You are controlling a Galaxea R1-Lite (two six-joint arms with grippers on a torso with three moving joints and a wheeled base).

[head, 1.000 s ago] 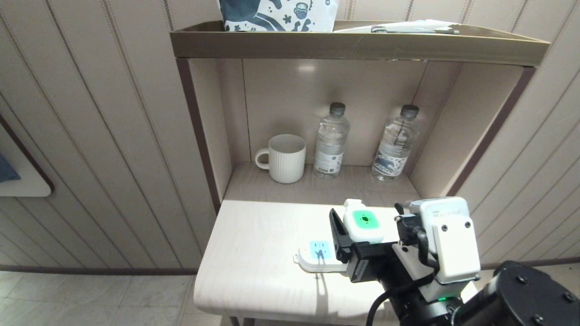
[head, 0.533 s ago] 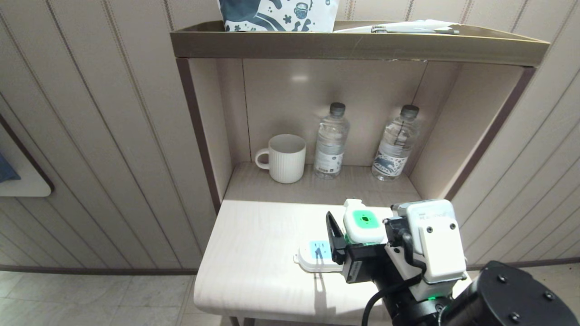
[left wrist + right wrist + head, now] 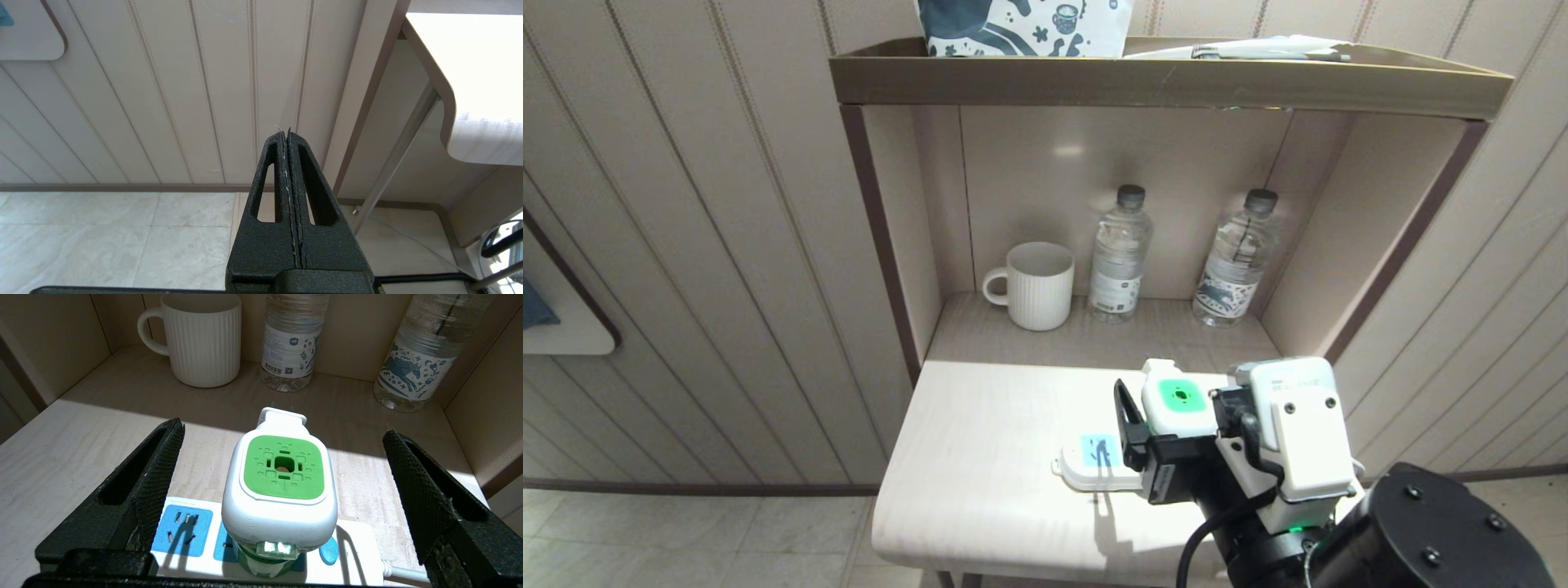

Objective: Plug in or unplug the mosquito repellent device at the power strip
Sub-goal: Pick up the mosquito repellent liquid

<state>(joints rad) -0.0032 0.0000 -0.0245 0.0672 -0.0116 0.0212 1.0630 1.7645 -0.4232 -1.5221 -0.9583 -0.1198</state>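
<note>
Two black fingers of my right gripper [image 3: 282, 490] stood wide apart, one on either side of the mosquito repellent device [image 3: 282, 486], touching neither flank; I judged that spread left room to close squarely on its rounded head. That device stood upright over the power strip [image 3: 186, 528] on the pale table [image 3: 980, 441], its pronged plug end pointing toward the back of the shelf rather than into a socket; whether it merely rested there I could not tell. My left gripper [image 3: 288, 192] hung parked to the left of the table, fingers pressed together, holding nothing.
</note>
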